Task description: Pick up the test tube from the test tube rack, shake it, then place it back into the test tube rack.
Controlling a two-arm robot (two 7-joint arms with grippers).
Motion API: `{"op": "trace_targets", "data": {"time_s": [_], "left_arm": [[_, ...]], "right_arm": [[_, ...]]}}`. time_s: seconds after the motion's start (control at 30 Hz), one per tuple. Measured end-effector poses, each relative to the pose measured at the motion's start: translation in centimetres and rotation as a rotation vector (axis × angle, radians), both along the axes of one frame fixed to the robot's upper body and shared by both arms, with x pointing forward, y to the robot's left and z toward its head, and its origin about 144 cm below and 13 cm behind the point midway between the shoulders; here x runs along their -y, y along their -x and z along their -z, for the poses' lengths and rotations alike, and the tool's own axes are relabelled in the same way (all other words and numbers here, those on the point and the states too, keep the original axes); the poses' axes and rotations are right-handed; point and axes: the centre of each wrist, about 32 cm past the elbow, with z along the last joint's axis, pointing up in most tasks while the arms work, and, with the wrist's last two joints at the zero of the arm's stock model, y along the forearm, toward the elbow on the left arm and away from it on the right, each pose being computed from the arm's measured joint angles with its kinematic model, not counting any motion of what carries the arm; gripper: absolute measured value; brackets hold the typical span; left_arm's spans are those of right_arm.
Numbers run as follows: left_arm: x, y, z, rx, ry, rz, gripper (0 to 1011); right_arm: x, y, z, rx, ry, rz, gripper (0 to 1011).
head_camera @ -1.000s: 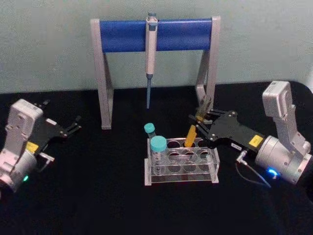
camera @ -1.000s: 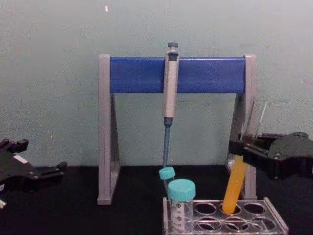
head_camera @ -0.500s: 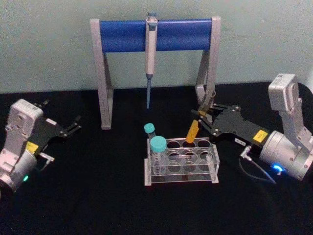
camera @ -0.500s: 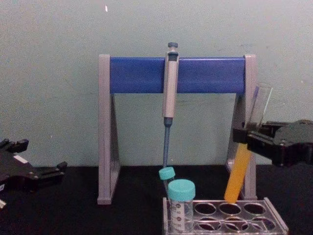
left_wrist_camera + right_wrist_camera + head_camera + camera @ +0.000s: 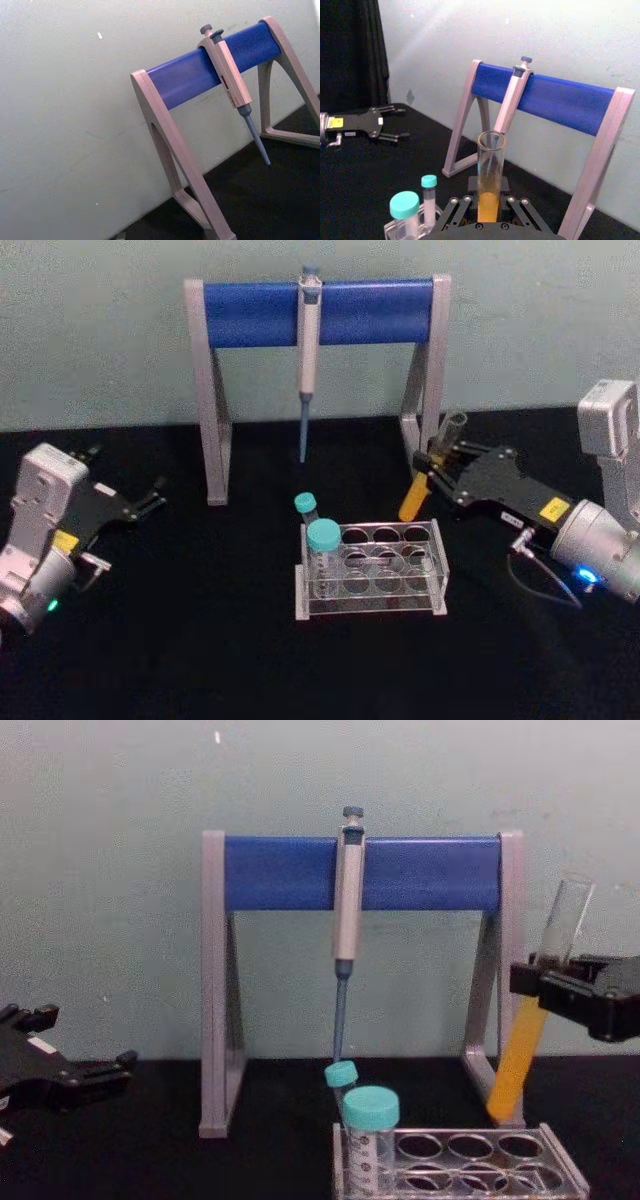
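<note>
- The long slim clear glass test tube with orange-yellow liquid in its lower half (image 5: 414,498) is out of the low clear plastic test tube rack with round holes (image 5: 385,585). It hangs in the air just past the rack's far right corner, in front of the right leg of the grey-and-blue pipette stand (image 5: 320,312).
- It is tilted, with the open mouth leaning up and to the right and the round bottom down and to the left, a little above the rack's top plate in the chest view.
- The right tool (image 5: 432,465) is closed on the tube about mid-length, at the top of the liquid. The wrist view shows bare glass above the grip, and the chest view shows the filled part below it.
- The left tool (image 5: 150,495) sits parked at the far left over the black worktop (image 5: 200,640), fingers parted, holding nothing.
- Handling, as a judgement: thin glass — light, stiff, smooth and breakable. A hard squeeze could crack it; a loose one could let it slide.
- With no cap, the liquid can slop out, so the shake should be short and gentle, with the mouth kept upward.
- The mid-length hold looks sound, as it leaves the bottom free to find a hole again.
- The 2 teal-capped tubes (image 5: 323,540) stand at the rack's left end, well apart from the open right-hand holes.
</note>
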Motion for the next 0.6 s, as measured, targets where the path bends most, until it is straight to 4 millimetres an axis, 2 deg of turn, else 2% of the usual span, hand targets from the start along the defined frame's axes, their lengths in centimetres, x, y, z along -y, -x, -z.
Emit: {"op": "trace_targets", "data": {"time_s": [0.23, 0.6], "left_arm": [[0.0, 0.0, 0.0, 0.000, 0.000, 0.000, 1001], [0.0, 0.0, 0.0, 0.000, 0.000, 0.000, 1001]], "right_arm": [[-0.3, -1.0, -0.2, -0.003, -0.012, -0.008, 229], [-1.8, -2.1, -0.6, -0.004, 0.001, -0.061, 229]]}}
